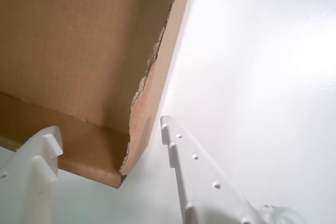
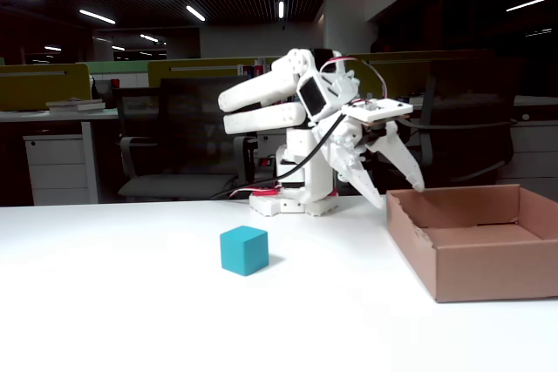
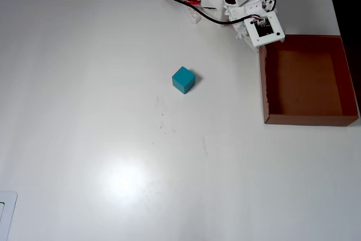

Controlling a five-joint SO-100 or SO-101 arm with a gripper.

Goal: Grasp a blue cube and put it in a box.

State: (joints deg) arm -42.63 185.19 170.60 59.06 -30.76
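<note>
Your gripper (image 2: 399, 193) spread and empty, fingers straddling what looks like the box (image 2: 475, 254) corner by its torn wall, blue cube (image 2: 243, 250) sitting well apart on the white table (image 3: 84, 83), untouched.

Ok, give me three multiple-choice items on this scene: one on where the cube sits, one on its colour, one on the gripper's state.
1. Where is the blue cube in the overhead view?
A. inside the box
B. on the bare table, left of the box
C. between the gripper's fingers

2. What colour is the cube?
A. teal-blue
B. red
C. yellow

3. What state is the gripper in?
A. shut on the cube
B. open and empty
C. shut on the box wall

Answers:
1 B, the cube stands alone on the white table, apart from the box.
2 A, its faces show teal-blue in the fixed and overhead views.
3 B, the wrist view shows both fingers spread with nothing between them, by the box's torn edge.
</note>
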